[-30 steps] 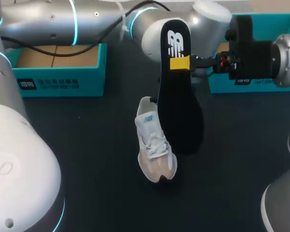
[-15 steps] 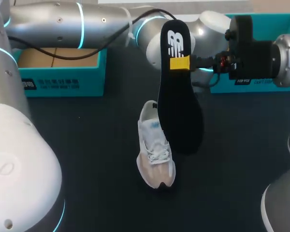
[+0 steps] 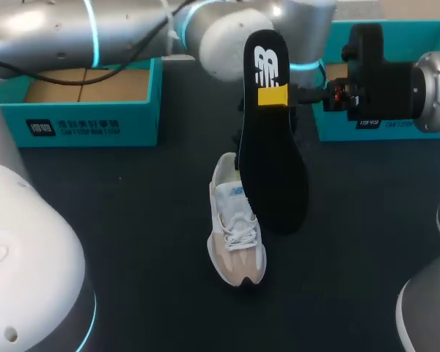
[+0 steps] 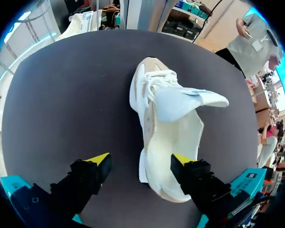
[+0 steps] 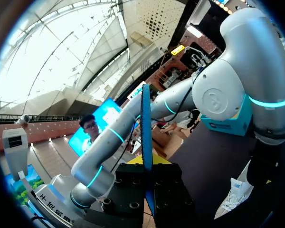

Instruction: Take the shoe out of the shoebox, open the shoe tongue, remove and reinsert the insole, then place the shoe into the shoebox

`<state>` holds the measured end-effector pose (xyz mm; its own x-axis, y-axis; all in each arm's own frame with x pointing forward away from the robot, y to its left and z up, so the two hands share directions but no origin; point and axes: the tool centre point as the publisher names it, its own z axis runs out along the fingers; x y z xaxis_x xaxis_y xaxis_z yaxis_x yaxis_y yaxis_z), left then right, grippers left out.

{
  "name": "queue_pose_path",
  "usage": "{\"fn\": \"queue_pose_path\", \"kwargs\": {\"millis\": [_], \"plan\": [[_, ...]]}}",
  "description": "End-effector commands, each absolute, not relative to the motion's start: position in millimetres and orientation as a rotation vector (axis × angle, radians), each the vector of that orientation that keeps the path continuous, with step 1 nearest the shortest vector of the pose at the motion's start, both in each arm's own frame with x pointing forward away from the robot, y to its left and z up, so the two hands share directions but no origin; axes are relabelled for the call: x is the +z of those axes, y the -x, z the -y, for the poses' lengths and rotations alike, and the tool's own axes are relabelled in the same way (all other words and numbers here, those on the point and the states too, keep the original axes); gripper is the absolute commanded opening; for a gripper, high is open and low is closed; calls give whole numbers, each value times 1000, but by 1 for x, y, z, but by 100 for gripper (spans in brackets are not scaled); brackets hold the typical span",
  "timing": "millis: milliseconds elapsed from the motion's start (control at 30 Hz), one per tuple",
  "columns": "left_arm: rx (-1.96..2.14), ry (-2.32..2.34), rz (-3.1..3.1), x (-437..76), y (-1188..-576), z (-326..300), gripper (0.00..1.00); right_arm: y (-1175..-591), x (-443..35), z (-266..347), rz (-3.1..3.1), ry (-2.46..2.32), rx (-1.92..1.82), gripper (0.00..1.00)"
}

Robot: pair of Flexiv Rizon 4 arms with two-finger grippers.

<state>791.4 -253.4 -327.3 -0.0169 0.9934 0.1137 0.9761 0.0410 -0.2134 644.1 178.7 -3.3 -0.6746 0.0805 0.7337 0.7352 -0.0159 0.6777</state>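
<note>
Right claw [image 3: 273,96], coming in from the frame's right edge in head view, is pinched on a long black foam insole w/ white logo [image 3: 271,154]. One yellow tip lies flat on the insole's face just below the logo, upper centre of frame. The insole hangs upright above the table, logo end up. In right wrist view we see the same claw [image 5: 147,187] w/ the insole [image 5: 145,142] edge-on, a thin blade rising from btwn its two black fingers.

Left claw [image 4: 140,160] is spread wide in its own wrist view, gripping nothing. Btwn its yellow fingertips [image 4: 99,158] lies the heel end of a white-and-beige mesh sneaker w/ white laces [image 4: 168,137]. One tip is right at the heel's side, but we can't tell if it touches. The other is well apart from the sneaker, over bare table. The sneaker's white tongue [image 4: 190,97], w/ a pale blue tab, is pulled up and out of the opening.

In head view the sneaker [image 3: 236,231] lies on the dark table [image 3: 117,242] at centre frame. Its toe points toward the lower edge and its heel is partly hidden behind the insole. Left arm [image 3: 95,29] crosses the top of frame from upper left. A teal cardboard shoebox [image 3: 88,110], brown inside, sits upper left. A second teal box [image 3: 403,33] sits upper right, behind the right arm's wrist. The sneaker is outside both.
</note>
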Motion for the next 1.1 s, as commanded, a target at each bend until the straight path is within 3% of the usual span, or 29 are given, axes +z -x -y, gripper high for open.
{"fn": "queue_pose_path", "kwargs": {"millis": [33, 233, 433, 1100], "plan": [[258, 2061, 2180, -306, -800, 244, 100, -645, -3, -181, 1775, 849, -1737, 0], [439, 2076, 2280, -287, -819, 246, 100, -645, -3, -181, 1775, 849, -1737, 0], [658, 2147, 2327, -271, -831, 241, 100, -653, -19, -135, 1629, 1173, -1715, 0], [1251, 2423, 2377, -171, -826, 225, 100, -760, -37, -82, 1474, 1290, -1522, 0]]}}
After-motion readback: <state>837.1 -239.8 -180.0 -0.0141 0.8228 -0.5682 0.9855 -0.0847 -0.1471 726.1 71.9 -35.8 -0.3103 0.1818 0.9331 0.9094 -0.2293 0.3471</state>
